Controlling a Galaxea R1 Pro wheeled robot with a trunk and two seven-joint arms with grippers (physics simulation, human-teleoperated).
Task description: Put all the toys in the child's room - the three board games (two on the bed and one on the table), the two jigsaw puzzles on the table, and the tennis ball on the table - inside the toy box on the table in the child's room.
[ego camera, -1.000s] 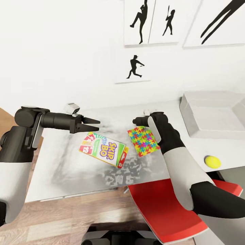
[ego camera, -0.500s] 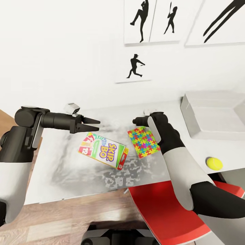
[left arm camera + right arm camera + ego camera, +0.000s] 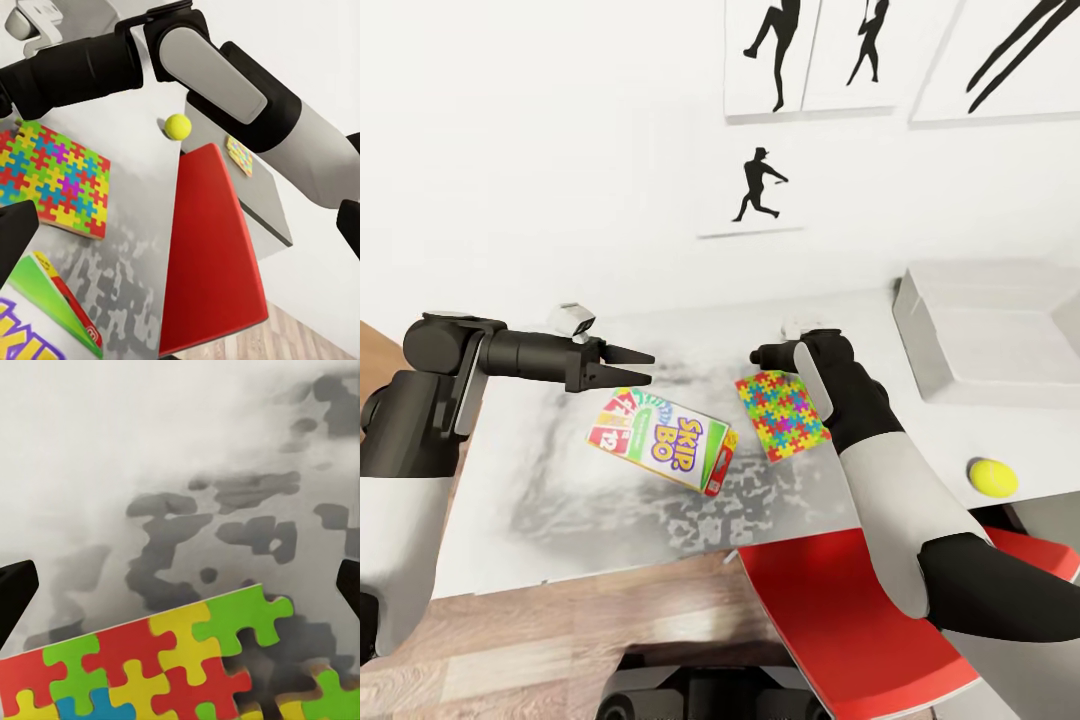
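1. toy box (image 3: 1000, 340) cut off by the right edge in head view; its far right wall is out of frame.
2. right gripper (image 3: 758, 355) mostly hidden behind its own wrist in head view; in right wrist view just two dark finger stubs (image 3: 15, 592) at the side edges, all but the tips cut off.
3. jigsaw puzzle (image 3: 782, 415) right edge covered by the right forearm (image 3: 890, 470); cut by the frame in right wrist view.
4. skip bo box (image 3: 37, 322) cropped at the corner in left wrist view.
5. second jigsaw (image 3: 240, 155) small, partly behind the arm in left wrist view.
6. top silhouette pictures (image 3: 800, 55) cut by the top edge.
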